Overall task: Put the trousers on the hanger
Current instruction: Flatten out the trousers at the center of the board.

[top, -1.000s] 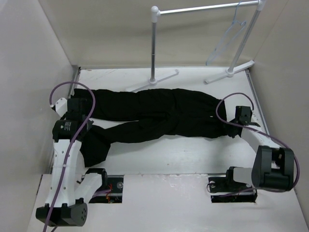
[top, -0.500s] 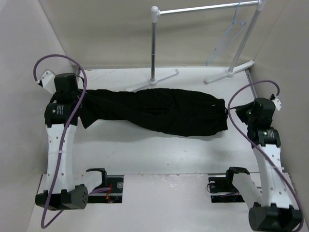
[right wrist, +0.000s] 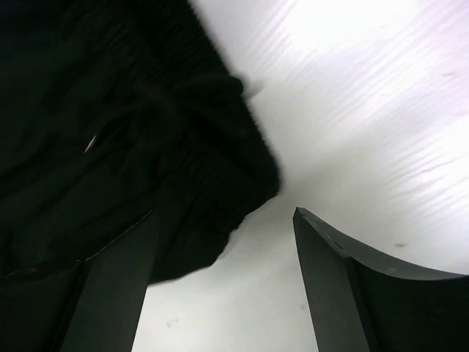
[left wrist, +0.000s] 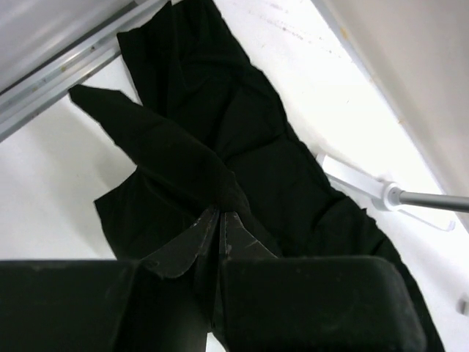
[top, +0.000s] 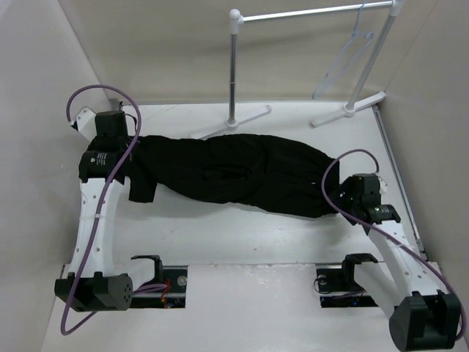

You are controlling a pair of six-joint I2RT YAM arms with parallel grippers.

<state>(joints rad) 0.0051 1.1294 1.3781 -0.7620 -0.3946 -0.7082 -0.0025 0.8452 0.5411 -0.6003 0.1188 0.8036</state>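
1. Lying across the middle of the overhead frame, the long black soft-cloth trousers (top: 234, 172) are spread on the white table (top: 242, 235), with the leg ends at the left and the waistband at the right.
2. The left gripper (left wrist: 221, 216) is clamped on a fold of the leg ends at the upper left, and that cloth is lifted into a peak.
3. The right gripper (right wrist: 226, 220) stands with its jaws spread wide and nothing is held. The gathered waistband corner lies just beside its left finger, partly within the gap.
4. The thin pale bluish-white triangular hanger (top: 344, 62) hangs from the white tube garment rack (top: 308, 15) at the upper right, well apart from the cloth.
5. The step in hand is judged to be a grip on the waistband. It would be done well if the jaws were brought over the thick gathered edge before being closed, so that all layers are caught and not only the corner.
6. The left grip should be held firm, so that the cloth can be drawn taut and even.
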